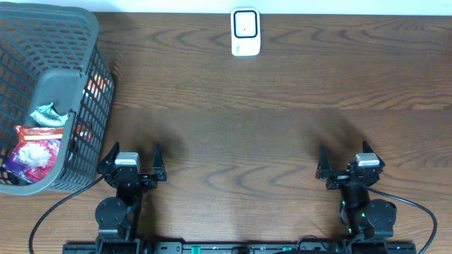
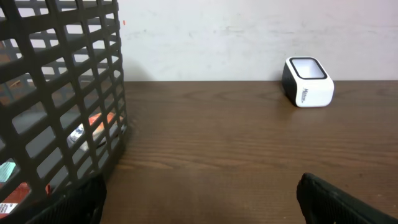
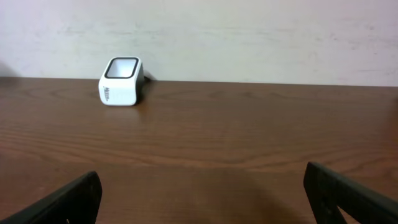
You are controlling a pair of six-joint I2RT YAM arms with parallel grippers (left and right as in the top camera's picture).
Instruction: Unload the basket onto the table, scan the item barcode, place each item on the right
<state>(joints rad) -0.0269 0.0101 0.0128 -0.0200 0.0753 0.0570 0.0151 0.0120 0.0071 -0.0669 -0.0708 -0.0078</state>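
Brown wood table (image 1: 233, 123) is lying bare between your two arms. Your left gripper (image 1: 134, 153) is standing with its jaws spread wide and gripping nothing. Your right gripper (image 1: 344, 156) is doing the same. Both are sitting well above the table near the front edge.

Just beside the left gripper, the basket (image 1: 78, 17) is holding the goods: a red packet (image 1: 34, 152) and a teal wrapper (image 1: 48, 114) are lying inside, near each other. The scanner (image 1: 246, 32) is sitting at the back edge, window facing up, well apart from both arms.

You are probably looking at the first reach, and the basket is likely the main hazard. If you are coming in low, a finger is risking a snag in the mesh wall, and a snag could drag or tip the basket. Because the packets are lying close together, wide jaws could be pinching both at once. Thin film may also be slipping out of the grip on the way up.

A barcode is showing on the red packet, but you may be presenting the wrong face to the window. Carrying the packet too low could be knocking the scanner off its spot.
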